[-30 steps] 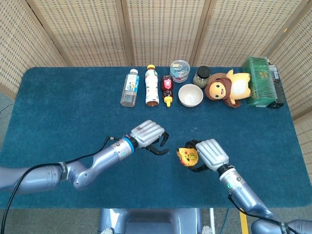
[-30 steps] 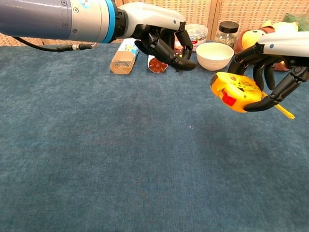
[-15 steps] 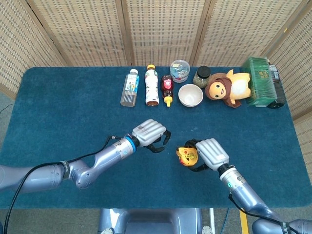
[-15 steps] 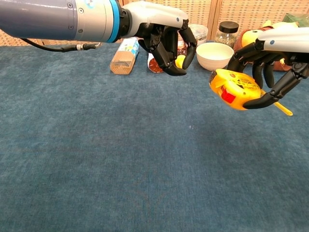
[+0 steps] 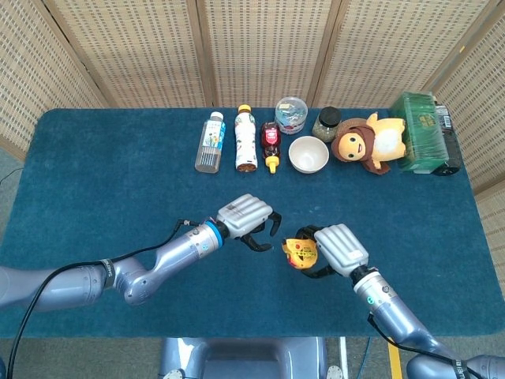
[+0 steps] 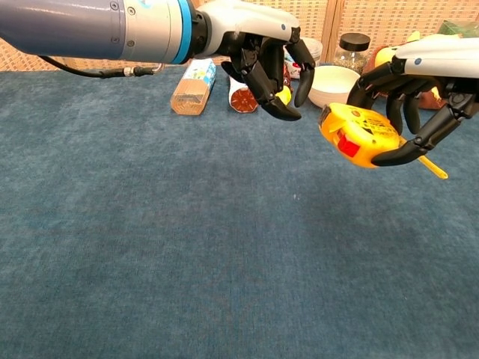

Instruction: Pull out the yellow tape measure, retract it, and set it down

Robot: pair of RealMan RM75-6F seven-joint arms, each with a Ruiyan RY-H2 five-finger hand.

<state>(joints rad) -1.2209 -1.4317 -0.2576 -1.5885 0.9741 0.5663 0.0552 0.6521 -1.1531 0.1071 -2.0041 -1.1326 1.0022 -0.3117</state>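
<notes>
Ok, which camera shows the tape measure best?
The chest view: the tape measure looks larger there, red button visible, held off the table by the right robot hand. In the head view it is small, partly hidden by that hand.

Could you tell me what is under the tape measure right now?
Only blue table cloth: the tape measure hangs in the right hand, clear of it. Its far side is hidden by fingers.

Head view high above, looking steeply down on whole blue table (image 5: 95,174), chest view low, close, near-level across tabletop toward rear wicker screen (image 6: 359,19), both share both hands and rear object row
</notes>
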